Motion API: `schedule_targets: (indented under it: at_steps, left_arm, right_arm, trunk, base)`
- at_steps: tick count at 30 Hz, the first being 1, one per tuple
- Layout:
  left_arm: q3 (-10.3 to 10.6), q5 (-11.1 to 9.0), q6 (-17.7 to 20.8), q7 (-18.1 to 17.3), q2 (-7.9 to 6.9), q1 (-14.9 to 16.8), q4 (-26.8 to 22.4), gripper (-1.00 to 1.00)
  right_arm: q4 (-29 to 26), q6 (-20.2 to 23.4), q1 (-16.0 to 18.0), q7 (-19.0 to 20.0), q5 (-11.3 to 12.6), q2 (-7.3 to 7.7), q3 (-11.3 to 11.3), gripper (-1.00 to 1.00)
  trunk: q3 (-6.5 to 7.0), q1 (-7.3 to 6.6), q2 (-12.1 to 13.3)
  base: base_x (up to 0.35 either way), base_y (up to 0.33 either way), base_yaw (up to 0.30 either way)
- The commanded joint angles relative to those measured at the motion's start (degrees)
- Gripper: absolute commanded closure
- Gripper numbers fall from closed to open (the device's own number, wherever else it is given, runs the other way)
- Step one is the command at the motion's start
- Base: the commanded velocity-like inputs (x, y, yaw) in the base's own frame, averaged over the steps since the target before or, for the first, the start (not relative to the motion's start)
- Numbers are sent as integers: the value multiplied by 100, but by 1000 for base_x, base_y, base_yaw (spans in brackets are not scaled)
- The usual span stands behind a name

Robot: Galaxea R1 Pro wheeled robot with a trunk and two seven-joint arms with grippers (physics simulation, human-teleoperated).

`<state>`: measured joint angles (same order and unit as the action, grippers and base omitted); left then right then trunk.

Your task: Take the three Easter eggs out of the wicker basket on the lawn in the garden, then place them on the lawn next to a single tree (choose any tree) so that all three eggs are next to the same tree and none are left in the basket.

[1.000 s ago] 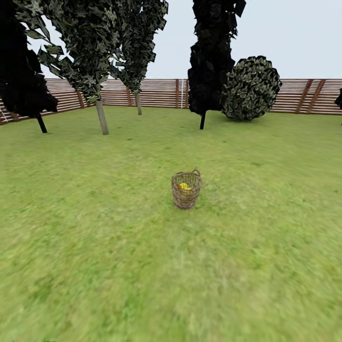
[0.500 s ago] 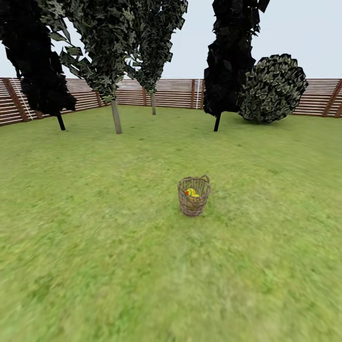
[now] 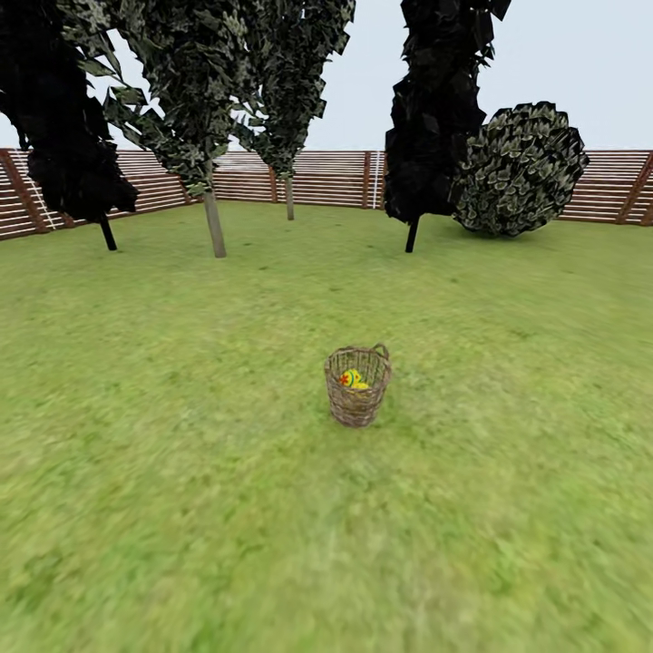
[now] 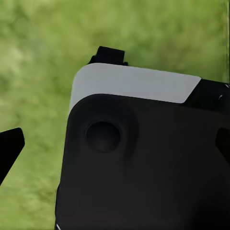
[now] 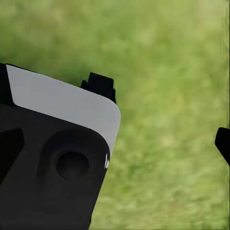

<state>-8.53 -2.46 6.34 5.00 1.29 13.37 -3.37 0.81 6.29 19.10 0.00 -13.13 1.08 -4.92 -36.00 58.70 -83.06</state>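
The wicker basket (image 3: 357,387) stands upright on the lawn (image 3: 181,508) in the middle of the head view, some way ahead of me. Inside it a yellow patch with red marks shows the Easter eggs (image 3: 352,379); I cannot tell how many lie there. A tree (image 3: 214,222) with a pale grey trunk rises at the back left, and a second one (image 3: 289,195) stands nearer the fence. In the wrist views my left gripper (image 4: 115,146) and right gripper (image 5: 115,143) hang open over grass beside my black and white body, holding nothing.
Thin black-trunked trees stand at the far left (image 3: 107,231) and back centre (image 3: 413,234). A round leafy bush (image 3: 520,172) sits at the back right. A reddish slatted fence (image 3: 326,177) rings the garden. Open grass lies between me and the basket.
The whole head view has shifted, so the camera has moved: the basket now sits lower in the picture than a second ago, and left of where it was half a second ago.
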Motion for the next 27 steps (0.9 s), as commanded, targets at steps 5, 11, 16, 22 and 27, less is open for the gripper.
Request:
schedule_targets:
  at_steps: [5, 11, 16, 22, 27]
  left_arm:
    - [-26, -26, 28, 26, 3, 1, -14, -100]
    - [-26, -26, 25, 28, -4, 0, -18, -100]
    - [-26, -26, 25, 28, -1, -1, -22, -100]
    - [-26, -18, 25, 28, 2, -1, -17, -100]
    - [-26, -17, 25, 28, 3, -1, -17, -100]
  right_arm:
    - [7, 12, 6, 0, -20, 0, -44, -100]
    - [4, 12, 6, 0, -21, 1, -44, -100]
    - [-1, 12, 6, 0, -15, 5, -44, -100]
    - [6, 12, 6, 0, -18, -1, -44, -100]
    - [6, 12, 6, 0, -15, -2, -44, -100]
  trunk:
    - [-5, 3, -2]
    - [-5, 3, -2]
    - [-5, 3, -2]
    - [-5, 3, -2]
    - [-5, 3, -2]
  base:
    - [312, -129, 0]
    - [334, -16, 0]
    - [338, -1, 0]
    - [339, 0, 0]
    - [339, 0, 0]
